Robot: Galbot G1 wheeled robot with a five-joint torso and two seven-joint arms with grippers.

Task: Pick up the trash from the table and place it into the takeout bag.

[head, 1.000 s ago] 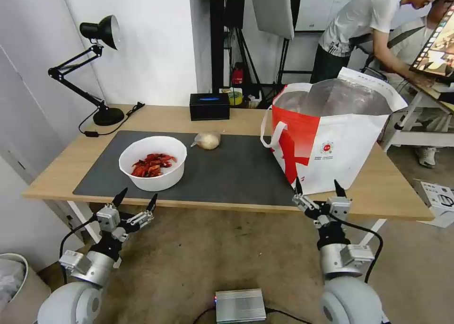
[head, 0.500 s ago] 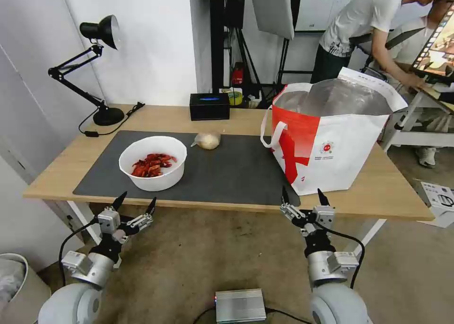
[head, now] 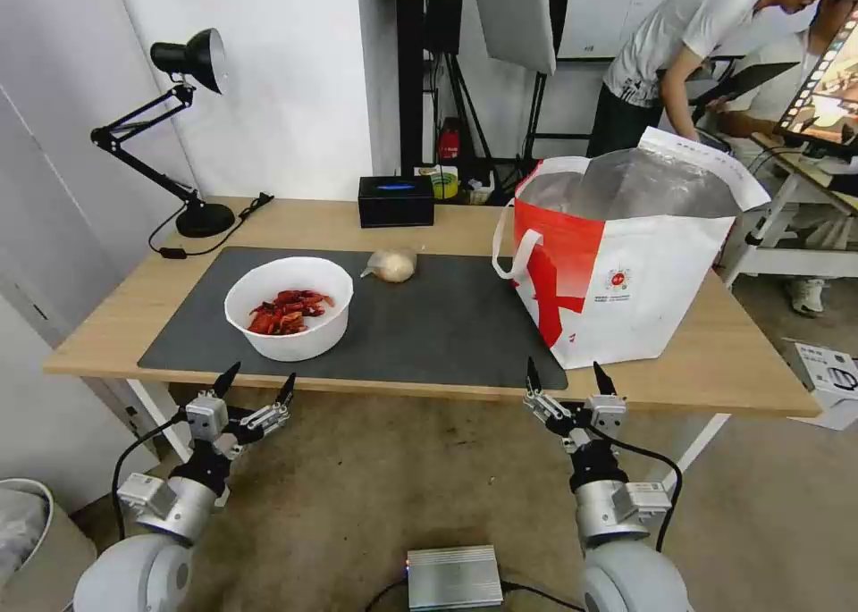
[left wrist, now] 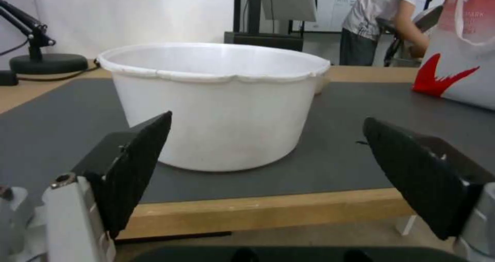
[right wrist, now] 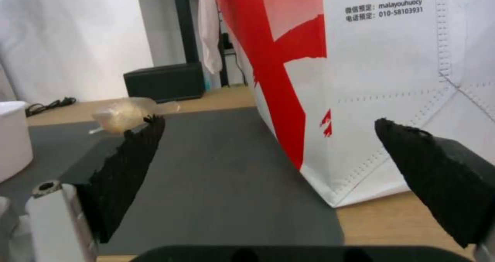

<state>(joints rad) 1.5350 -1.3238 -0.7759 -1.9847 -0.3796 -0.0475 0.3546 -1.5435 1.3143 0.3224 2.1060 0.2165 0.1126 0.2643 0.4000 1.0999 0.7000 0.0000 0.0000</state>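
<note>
A white bowl of red scraps (head: 289, 307) stands on the left of the dark mat (head: 429, 326); its white wall (left wrist: 216, 103) looms close in the left wrist view. Behind it lies a beige knotted bag lump (head: 392, 265) (right wrist: 123, 115). The red-and-white takeout bag (head: 626, 264) (right wrist: 371, 80) stands open on the right of the table (head: 760, 380). My left gripper (head: 254, 383) (left wrist: 265, 138) is held open at the table's front edge, before the bowl. My right gripper (head: 568, 377) (right wrist: 268, 138) is open too, in front of the bag's near corner.
A black desk lamp (head: 179, 129) stands at the table's back left, a black box (head: 396, 200) at the back middle. A silver box (head: 454, 577) lies on the floor between my arms. A white bin (head: 27, 540) sits at the lower left.
My right gripper has drawn back from the bag's front, moving left and down to just in front of the table edge. The left gripper has barely moved.
</note>
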